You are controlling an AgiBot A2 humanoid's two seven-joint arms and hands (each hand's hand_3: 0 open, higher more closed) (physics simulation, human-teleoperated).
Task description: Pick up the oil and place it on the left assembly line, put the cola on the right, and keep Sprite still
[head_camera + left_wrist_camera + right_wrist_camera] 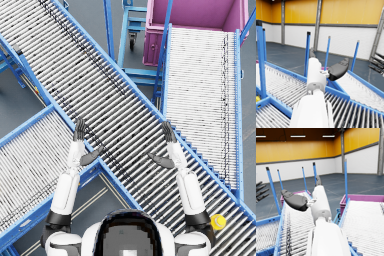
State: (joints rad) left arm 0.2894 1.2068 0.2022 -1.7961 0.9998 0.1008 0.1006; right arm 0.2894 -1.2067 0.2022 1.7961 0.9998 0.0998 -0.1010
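Note:
A small round yellow object (pixel 218 221) stands on the middle roller conveyor (pixel 115 95) at the bottom right, close beside my right upper arm; seen from above, I cannot tell which bottle it is. No cola or Sprite shows in any view. My left hand (pixel 82 145) (pixel 338 70) hovers over the conveyor's left rail, fingers straight, thumb out, holding nothing. My right hand (pixel 167 147) (pixel 296 200) mirrors it over the conveyor's right side, also with nothing in it. The two palms face each other with bare rollers between them.
A left roller line (pixel 27 160) branches off below my left arm. A right roller line (pixel 200 85) runs up to a pink bin (pixel 200 15). Blue rails and posts (pixel 307 53) edge each line. A yellow bit (pixel 257 98) shows at the left wrist view's edge.

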